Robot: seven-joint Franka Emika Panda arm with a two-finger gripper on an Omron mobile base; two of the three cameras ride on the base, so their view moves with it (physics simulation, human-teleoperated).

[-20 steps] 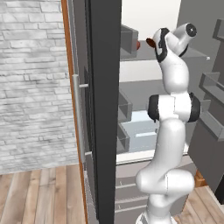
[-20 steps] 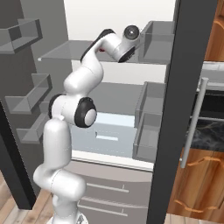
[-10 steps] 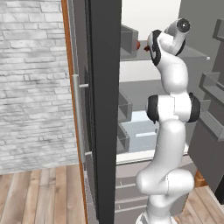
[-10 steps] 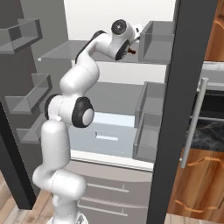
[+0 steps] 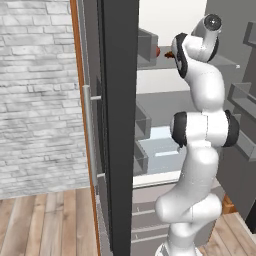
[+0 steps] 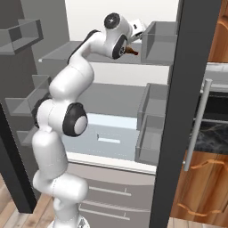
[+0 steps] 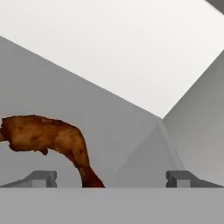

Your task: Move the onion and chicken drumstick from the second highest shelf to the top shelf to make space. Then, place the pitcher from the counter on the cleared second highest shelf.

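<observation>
The chicken drumstick [image 7: 48, 138] lies on the see-through grey top shelf [image 7: 131, 144], reddish-brown, with its thin end pointing toward me. My gripper [image 7: 111, 178] is open just in front of it, and the thin end sits between the fingertips [image 7: 41, 177], nearer the left one. From the right base view the drumstick [image 6: 130, 50] peeks out beside my raised forearm. The onion [image 5: 158, 50] is a small red ball on the same shelf [image 5: 150, 66], just left of the drumstick [image 5: 171, 54]. The black marble counter [image 6: 209, 138] lies to the right. The pitcher is out of view.
The dark fridge door edge [image 5: 117, 125] stands close on the left of the arm. Grey bins [image 6: 158, 40] hang at the shelf's right side, with door bins [image 6: 20, 33] at the left. A pale drawer [image 6: 109, 133] sits lower down. A brick wall [image 5: 35, 90] is left of the fridge.
The arm has set the drumstick down on the shelf and is drawing its hand back from it. The gripper has opened to let the drumstick go; the onion has not moved.
</observation>
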